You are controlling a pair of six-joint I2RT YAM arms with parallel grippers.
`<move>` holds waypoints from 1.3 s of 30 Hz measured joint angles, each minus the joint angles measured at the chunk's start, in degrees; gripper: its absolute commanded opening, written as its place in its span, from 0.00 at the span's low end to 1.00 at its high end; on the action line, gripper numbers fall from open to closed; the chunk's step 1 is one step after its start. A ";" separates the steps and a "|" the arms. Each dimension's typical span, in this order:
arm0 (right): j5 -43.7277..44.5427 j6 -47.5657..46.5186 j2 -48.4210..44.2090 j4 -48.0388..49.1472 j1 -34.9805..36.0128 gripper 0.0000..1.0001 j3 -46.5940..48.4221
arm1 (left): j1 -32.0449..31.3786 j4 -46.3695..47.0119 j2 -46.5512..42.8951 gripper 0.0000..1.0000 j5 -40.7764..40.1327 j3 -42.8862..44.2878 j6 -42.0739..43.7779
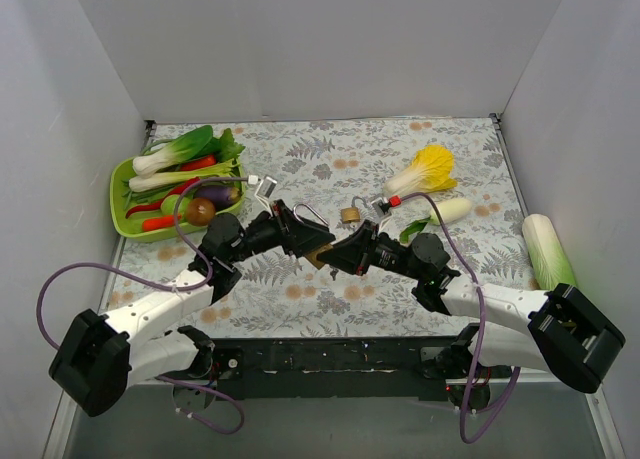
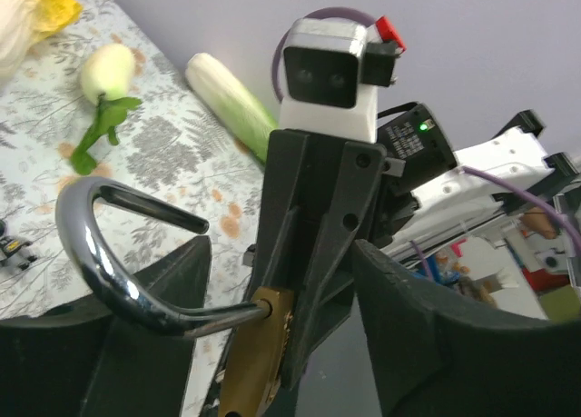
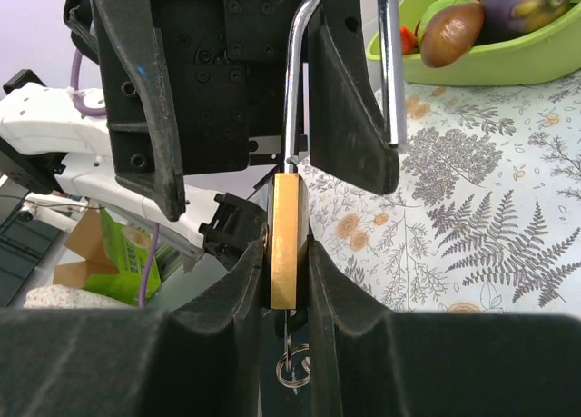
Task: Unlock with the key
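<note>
A brass padlock [image 3: 289, 219] with an open chrome shackle [image 3: 390, 72] is held in the air between both arms [image 1: 322, 251]. My right gripper [image 3: 289, 246] is shut on the padlock's body. The black-headed key [image 3: 292, 324] sits in the padlock's underside, between my right fingers, with its ring [image 3: 292, 369] hanging below. My left gripper [image 2: 281, 253] faces it, jaws apart, one finger [image 2: 136, 344] behind the shackle [image 2: 100, 253] and the other [image 2: 436, 344] well clear of the brass body [image 2: 259, 353].
A second small brass padlock [image 1: 350, 215] lies on the floral cloth just behind the grippers. A green tray [image 1: 115, 194] of toy vegetables stands at the left. A yellow cabbage [image 1: 425, 169], a white radish [image 1: 445, 211] and a long green-white vegetable [image 1: 547, 249] lie at the right. White walls surround.
</note>
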 measured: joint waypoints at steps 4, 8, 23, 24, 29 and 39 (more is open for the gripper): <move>1.01 -0.20 -0.24 -1.86 -0.02 0.01 -0.04 | -0.09 -5.88 -1.64 0.88 -1.81 0.13 1.46; 2.45 -0.98 -1.38 -5.22 -0.02 0.01 -0.11 | -0.09 -11.47 -4.72 0.93 -3.74 0.15 2.34; 13.18 -1.44 -0.92 -16.81 -0.02 0.01 -1.31 | 1.62 -35.85 -7.23 0.98 -18.21 0.46 2.23; 13.88 -1.40 -0.24 -17.05 -0.04 0.01 -1.51 | 2.16 -36.39 -6.67 0.98 -18.16 0.68 2.34; 16.13 -1.38 3.52 -18.34 -0.07 0.01 -2.14 | 6.69 -38.69 -2.36 0.98 -16.22 3.43 4.98; 18.64 -1.44 11.17 -19.91 -0.07 0.01 -1.60 | 14.49 -47.21 2.36 0.98 -11.08 18.60 20.96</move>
